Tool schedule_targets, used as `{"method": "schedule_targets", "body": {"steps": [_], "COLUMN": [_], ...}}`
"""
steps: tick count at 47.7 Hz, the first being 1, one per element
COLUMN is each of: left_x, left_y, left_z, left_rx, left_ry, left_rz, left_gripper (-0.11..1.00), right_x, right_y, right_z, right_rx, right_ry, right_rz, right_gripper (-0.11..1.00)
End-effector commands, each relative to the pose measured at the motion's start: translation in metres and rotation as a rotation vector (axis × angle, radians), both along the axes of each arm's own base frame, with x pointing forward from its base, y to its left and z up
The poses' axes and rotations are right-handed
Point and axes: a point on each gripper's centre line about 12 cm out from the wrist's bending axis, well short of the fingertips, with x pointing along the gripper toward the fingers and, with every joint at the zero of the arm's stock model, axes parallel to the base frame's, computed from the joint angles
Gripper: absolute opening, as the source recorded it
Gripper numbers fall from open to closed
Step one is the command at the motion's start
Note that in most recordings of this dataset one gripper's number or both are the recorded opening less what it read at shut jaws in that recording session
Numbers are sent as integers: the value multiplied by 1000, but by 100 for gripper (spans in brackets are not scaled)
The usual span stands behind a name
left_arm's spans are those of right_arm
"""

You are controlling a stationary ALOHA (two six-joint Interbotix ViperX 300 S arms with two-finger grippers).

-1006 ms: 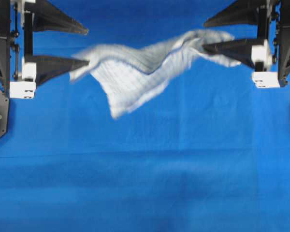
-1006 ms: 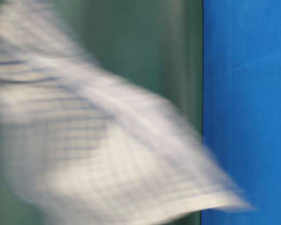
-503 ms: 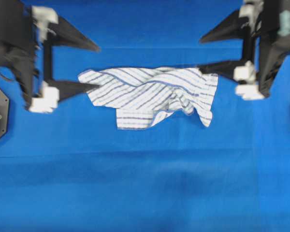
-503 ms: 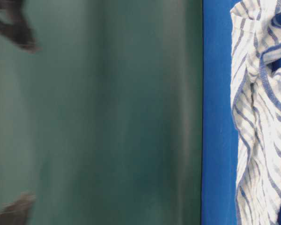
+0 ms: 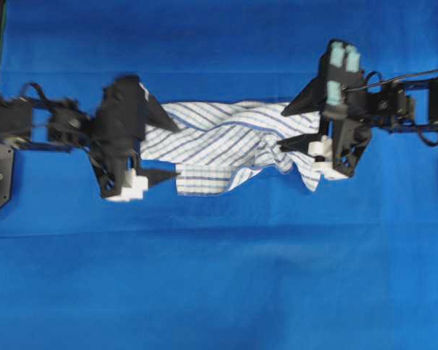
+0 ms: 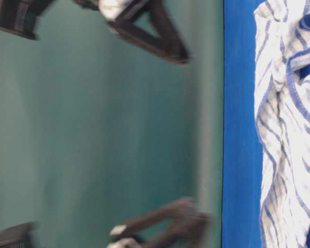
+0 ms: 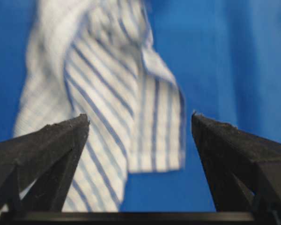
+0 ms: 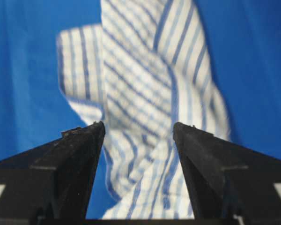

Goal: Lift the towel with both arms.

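Observation:
The towel (image 5: 233, 142), white with blue stripes, lies crumpled on the blue sheet, held by neither arm. My left gripper (image 5: 177, 149) hovers open over its left end, one finger at the top edge and one by the bottom-left corner. My right gripper (image 5: 282, 131), on the arm with teal parts, stands open over the towel's right end. In the left wrist view the towel (image 7: 107, 93) lies beyond the wide-apart fingertips of the left gripper (image 7: 139, 118). Through the right wrist camera the towel (image 8: 145, 79) fills the gap of the open right gripper (image 8: 139, 125).
The plain blue sheet (image 5: 219, 277) covers the whole table. The table-level view is turned on its side: a green wall (image 6: 93, 129) at left, the towel (image 6: 287, 129) at right, blurred dark fingers (image 6: 160, 41) at top and bottom.
The towel, stretched in the air a second ago, has dropped onto the sheet. The left gripper opened wider. Both arms swung inward over the towel's ends.

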Motion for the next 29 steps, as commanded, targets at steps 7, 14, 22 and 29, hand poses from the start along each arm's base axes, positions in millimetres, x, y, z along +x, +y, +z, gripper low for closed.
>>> {"method": "schedule_targets", "body": {"steps": [7, 14, 22, 29], "left_x": [12, 18, 23, 24], "left_y": [-14, -15, -15, -12], "left_z": [-42, -65, -85, -102], "left_rx": [-1, 0, 1, 1], "left_ry": [89, 107, 100, 117], "left_rz": [-41, -43, -42, -32], "left_gripper": [91, 91, 91, 91], "right_x": [9, 14, 19, 20], "right_y": [5, 8, 8, 8], "right_z": [-38, -65, -86, -99], "right_rx": [36, 52, 57, 60], "right_ry": [64, 108, 128, 153], "right_rz": [-3, -2, -1, -1], "right_gripper": [64, 64, 64, 64]}}
